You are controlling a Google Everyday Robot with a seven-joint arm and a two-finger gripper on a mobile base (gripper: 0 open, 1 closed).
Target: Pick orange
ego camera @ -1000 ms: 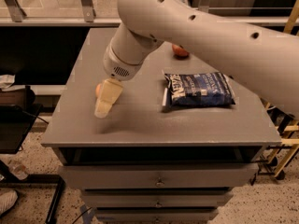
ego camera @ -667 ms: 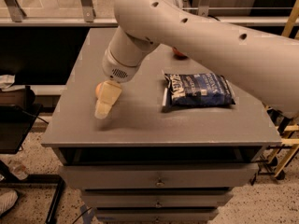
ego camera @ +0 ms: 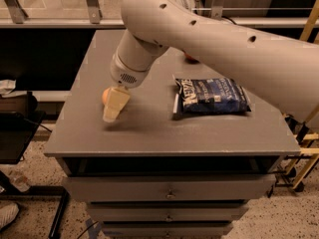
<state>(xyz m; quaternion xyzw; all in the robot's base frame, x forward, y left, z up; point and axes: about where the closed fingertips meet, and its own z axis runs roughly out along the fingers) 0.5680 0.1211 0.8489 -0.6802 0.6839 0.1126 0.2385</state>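
Note:
The orange [ego camera: 105, 95] is a small light orange fruit on the left part of the grey cabinet top [ego camera: 149, 133]. Only its left side shows; the rest is hidden behind my gripper. My gripper [ego camera: 114, 107], cream coloured, hangs from the white arm [ego camera: 199, 39] and sits right in front of the orange, low over the surface and overlapping it in the view. I cannot tell whether it touches the fruit.
A blue snack bag [ego camera: 212, 96] lies to the right of the gripper. A sliver of a red apple [ego camera: 191, 59] shows behind the arm at the back. Drawers [ego camera: 169, 190] are below the top; yellow frame [ego camera: 304, 148] stands at the right.
The arm has shifted slightly; the orange still peeks out at the gripper's left, as before. The apple is now mostly covered by the arm.

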